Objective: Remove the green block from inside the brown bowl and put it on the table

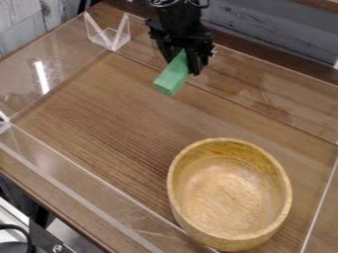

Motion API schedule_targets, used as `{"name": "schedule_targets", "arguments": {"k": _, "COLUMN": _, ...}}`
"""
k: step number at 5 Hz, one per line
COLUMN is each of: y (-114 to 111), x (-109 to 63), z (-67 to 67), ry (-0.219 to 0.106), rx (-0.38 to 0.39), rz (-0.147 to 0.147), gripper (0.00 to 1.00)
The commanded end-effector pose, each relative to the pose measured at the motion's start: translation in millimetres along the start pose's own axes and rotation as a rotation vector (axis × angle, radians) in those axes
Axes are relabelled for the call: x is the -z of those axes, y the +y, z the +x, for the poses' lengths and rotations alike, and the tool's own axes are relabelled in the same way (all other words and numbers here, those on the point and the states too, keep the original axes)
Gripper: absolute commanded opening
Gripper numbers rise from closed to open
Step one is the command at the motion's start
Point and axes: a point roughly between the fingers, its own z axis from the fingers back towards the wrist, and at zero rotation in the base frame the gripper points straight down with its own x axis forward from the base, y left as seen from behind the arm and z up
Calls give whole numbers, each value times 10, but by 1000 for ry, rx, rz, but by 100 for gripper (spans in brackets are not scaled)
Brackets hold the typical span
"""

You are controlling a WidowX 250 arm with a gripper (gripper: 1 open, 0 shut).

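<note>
The black pincer (184,59) points steeply down over the far part of the desk (106,119), its fingers closed partway around the upper end of the green block (172,76). The block hangs slanted from between the fingers, its lower end reaching down and to the left in the picture; whether that end touches the wood or is just above it cannot be told. The brown bowl (230,192) sits well apart from the pincer, near the front right corner of the desk, and its hollow shows only bare wood grain. Low clear walls (79,212) border the desk, and a small clear stand (106,33) sits at the far left behind the pincer.
</note>
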Motion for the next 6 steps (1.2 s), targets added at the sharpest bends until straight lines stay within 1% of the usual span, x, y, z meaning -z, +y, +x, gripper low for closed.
{"name": "schedule_targets", "arguments": {"k": 1, "y": 82, "x": -110, "z": 241, "ry": -80, "rx": 14, "rz": 24, "gripper": 0}}
{"name": "schedule_targets", "arguments": {"k": 3, "y": 164, "x": 16, "z": 335, "ry": -83, "rx": 10, "rz": 29, "gripper": 0}}
{"name": "schedule_targets", "arguments": {"k": 4, "y": 195, "x": 62, "z": 355, "ry": -84, "rx": 7, "rz": 32, "gripper": 0}}
{"name": "schedule_targets", "arguments": {"k": 6, "y": 236, "x": 113, "z": 340, "ry": -87, "rx": 1, "rz": 32, "gripper": 0}}
